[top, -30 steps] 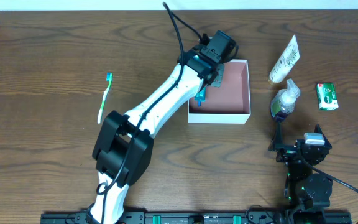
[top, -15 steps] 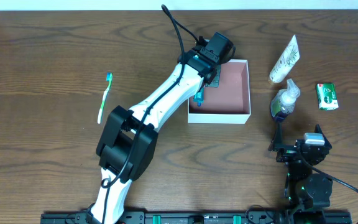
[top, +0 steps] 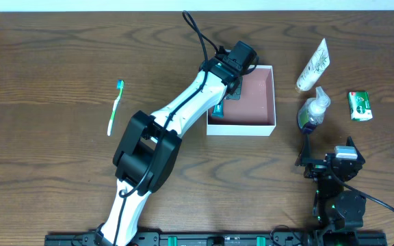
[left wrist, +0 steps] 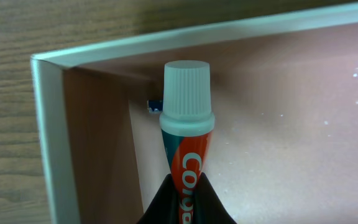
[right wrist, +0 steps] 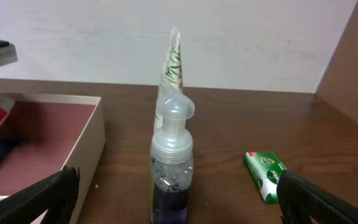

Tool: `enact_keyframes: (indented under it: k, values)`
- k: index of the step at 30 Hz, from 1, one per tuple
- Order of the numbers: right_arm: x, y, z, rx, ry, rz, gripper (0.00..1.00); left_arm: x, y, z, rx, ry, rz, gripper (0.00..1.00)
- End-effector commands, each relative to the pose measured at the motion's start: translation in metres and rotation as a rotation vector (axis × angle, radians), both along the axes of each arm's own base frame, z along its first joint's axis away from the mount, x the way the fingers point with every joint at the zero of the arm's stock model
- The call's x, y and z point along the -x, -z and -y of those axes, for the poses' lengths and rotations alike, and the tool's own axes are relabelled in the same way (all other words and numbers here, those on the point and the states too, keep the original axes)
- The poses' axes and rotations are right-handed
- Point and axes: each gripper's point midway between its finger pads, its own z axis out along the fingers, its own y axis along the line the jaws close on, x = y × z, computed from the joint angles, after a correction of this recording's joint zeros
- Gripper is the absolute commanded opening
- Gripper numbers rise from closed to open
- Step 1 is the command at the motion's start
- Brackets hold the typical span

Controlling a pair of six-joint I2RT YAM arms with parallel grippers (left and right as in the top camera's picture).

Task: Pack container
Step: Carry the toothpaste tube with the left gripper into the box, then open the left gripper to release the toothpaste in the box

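Toothpaste tube (left wrist: 187, 146) sits pinched in the left tool (left wrist: 185, 208) inside the container (top: 245, 128), upper centre of frame, while the right tool (right wrist: 176, 190) stands wide.

White-shelled left arm (top: 182, 104) with black joints and black cable (top: 198, 34); black right arm (top: 335, 171) with green lights

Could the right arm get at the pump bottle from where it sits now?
Probably yes. The right gripper is open and faces the pump bottle squarely, with nothing between them; the white tube lies just beyond it.
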Motion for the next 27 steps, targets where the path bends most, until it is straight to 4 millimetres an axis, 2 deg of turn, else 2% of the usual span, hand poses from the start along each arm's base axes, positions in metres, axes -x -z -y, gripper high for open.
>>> enact_keyframes:
  k: [1, 13, 14, 16, 27]
  values:
    - [0.0001, 0.0007, -0.0038, 0.011, -0.016, -0.001, 0.99, 0.0003, 0.0135, -0.0017, -0.018, -0.011, -0.017, 0.06]
    - [0.0001, 0.0007, -0.0038, 0.011, -0.016, -0.001, 0.99, 0.0039, 0.0198, -0.0045, -0.029, -0.011, -0.031, 0.07]
    - [0.0001, 0.0006, -0.0038, 0.011, -0.016, -0.001, 0.99, 0.0039, 0.0198, -0.0045, -0.029, -0.011, -0.031, 0.13]
    - [0.0001, 0.0007, -0.0038, 0.011, -0.016, -0.001, 0.99, 0.0039, 0.0198, -0.0045, -0.029, -0.011, -0.031, 0.15]
    - [0.0001, 0.0007, -0.0038, 0.011, -0.016, -0.001, 1.0, 0.004, 0.0198, -0.0045, -0.029, -0.011, -0.031, 0.15]
